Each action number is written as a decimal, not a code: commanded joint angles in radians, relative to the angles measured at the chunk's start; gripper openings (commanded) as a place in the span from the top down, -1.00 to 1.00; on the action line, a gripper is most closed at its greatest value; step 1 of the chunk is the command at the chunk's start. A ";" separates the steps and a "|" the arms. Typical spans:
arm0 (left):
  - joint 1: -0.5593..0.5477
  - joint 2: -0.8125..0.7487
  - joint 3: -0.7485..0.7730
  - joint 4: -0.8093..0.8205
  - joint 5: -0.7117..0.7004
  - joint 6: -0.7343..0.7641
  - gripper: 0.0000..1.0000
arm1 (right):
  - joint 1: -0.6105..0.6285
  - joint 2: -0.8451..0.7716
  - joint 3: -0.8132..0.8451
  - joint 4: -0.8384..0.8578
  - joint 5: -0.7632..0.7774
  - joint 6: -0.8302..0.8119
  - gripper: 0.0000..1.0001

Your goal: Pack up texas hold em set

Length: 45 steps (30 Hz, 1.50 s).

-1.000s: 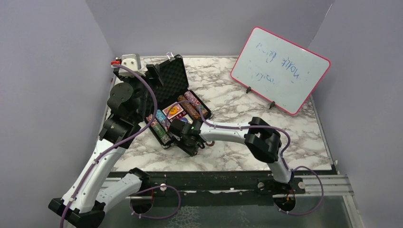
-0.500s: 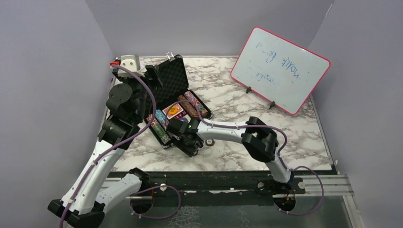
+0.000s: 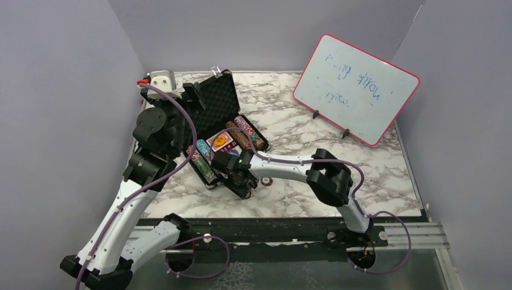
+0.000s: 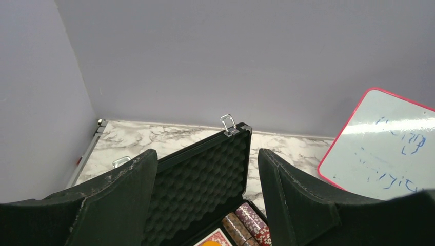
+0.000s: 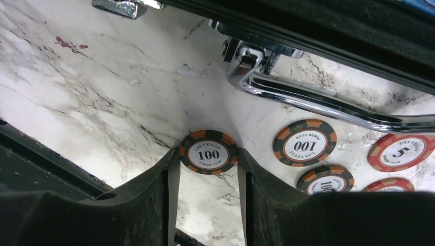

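Top cam: high, from near edge, looks down over whole table (image 3: 290, 121). Left wrist: raised, faces back wall (image 4: 231, 51) past briefcase (image 4: 205, 189) lid. Right wrist: skims tabletop, close on poker chip (image 5: 208, 152). All share briefcase.

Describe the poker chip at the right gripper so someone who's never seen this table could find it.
Find the open black briefcase on the marble table; loose chips lie beside its silver handle. It's the orange-and-black 100 chip farthest from the red 5 chip, alone pinched between the right gripper's fingertips.
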State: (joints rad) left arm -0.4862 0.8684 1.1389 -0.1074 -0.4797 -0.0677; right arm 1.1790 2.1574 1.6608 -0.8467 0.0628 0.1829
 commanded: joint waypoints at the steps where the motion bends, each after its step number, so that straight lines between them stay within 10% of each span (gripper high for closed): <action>1: 0.000 -0.017 0.013 -0.007 -0.019 -0.006 -0.49 | 0.007 -0.046 -0.053 0.034 0.103 0.021 0.14; 45: 0.000 0.009 -0.006 0.025 -0.032 0.000 -0.49 | -0.167 -0.199 -0.210 0.041 0.119 0.136 -0.09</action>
State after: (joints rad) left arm -0.4862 0.8795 1.1378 -0.1062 -0.4870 -0.0673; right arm 1.0142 1.9724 1.4422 -0.8047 0.2008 0.3172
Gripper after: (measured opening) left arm 0.745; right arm 0.524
